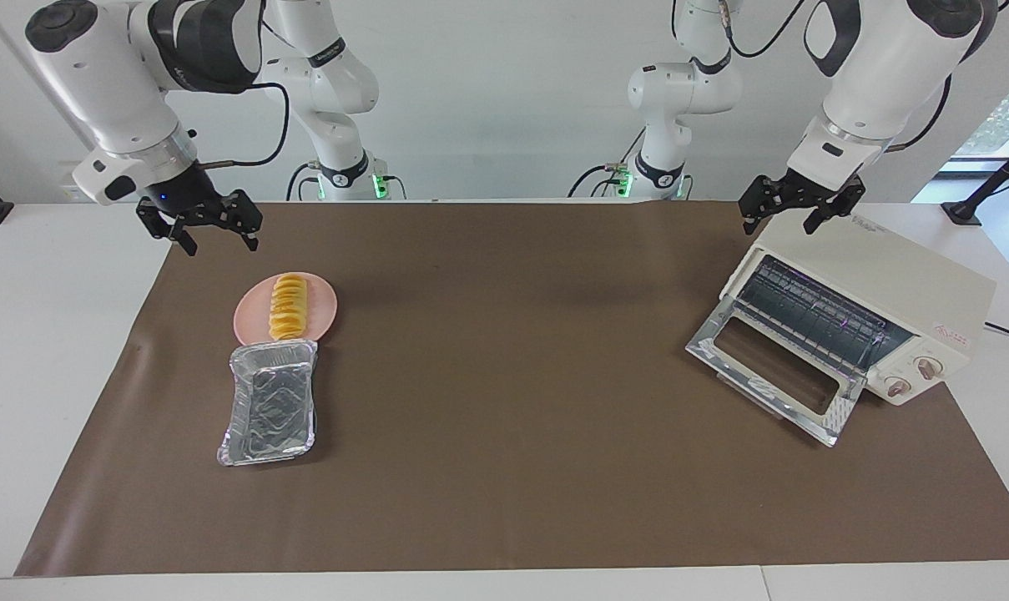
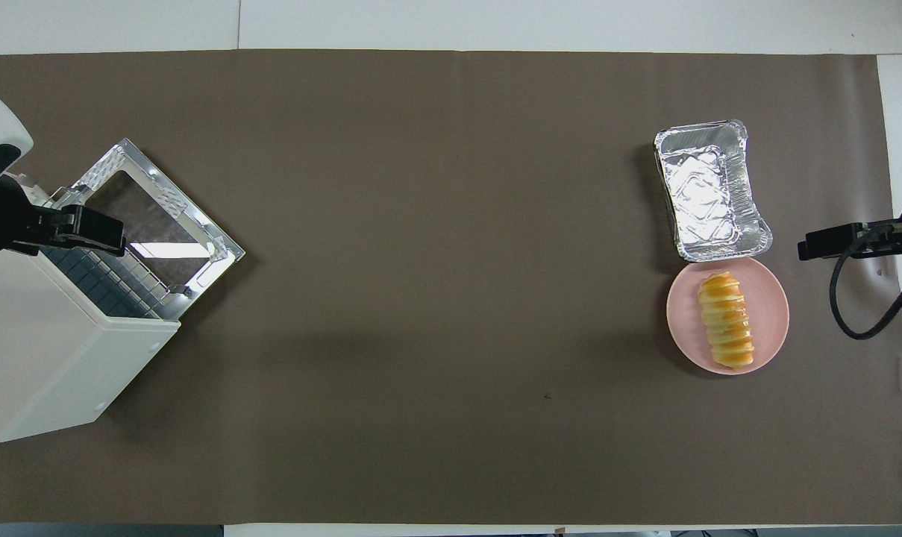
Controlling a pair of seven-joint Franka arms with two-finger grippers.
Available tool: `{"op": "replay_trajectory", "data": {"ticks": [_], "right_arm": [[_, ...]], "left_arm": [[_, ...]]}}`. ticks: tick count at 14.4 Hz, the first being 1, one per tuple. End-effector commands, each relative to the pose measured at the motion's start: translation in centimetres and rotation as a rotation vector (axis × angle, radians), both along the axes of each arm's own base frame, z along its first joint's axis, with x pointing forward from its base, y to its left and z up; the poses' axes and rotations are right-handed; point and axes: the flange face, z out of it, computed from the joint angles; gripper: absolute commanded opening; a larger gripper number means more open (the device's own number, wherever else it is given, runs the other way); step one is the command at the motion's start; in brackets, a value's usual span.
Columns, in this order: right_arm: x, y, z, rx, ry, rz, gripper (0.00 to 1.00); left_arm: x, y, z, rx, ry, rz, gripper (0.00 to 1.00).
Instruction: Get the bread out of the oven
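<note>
The small golden-yellow ridged bread loaf (image 1: 288,307) lies along the round pink plate (image 1: 324,310) at the right arm's end of the brown-covered tabletop (image 1: 504,401), well apart from the cream-white boxy toaster oven (image 1: 888,288), whose shiny glass door (image 1: 775,371) hangs open over a bare wire rack. By my reckoning the bread is out and only the retreat is left. The right tool (image 1: 199,219) hangs with its jaws wide and empty over the tabletop's edge near the plate; to finish well it should rise straight and clear, with its cable kept off the plate and off the crinkled silver foil tray (image 1: 270,405) touching the plate's rim. The left tool (image 1: 798,204) waits, jaws wide and holding nothing, over the oven's top edge.

The facing view shows both tools up in the air, touching nothing. The overhead view shows the loaf's slices and the tray's empty floor more plainly, but little of the right tool (image 2: 831,242) and only one side of the left tool (image 2: 85,230).
</note>
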Motion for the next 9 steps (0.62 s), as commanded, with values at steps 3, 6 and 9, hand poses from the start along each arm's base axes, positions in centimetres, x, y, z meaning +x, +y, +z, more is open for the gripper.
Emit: {"op": "replay_trajectory", "data": {"ticks": [3,6,9], "right_arm": [[2.3,-1.0,2.3,-0.010,0.001,-0.038,1.00],[1.8,-1.8,2.6,-0.010,0.036,-0.049,1.00],[2.2,-0.8,2.8,-0.018,0.082,-0.025,1.00]], "left_arm": [[-0.2,0.5,0.4,-0.009,-0.005,-0.001,1.00],[-0.2,0.5,0.4,-0.009,-0.007,-0.001,1.00],[-0.2,0.5,0.4,-0.009,-0.007,-0.001,1.00]]}}
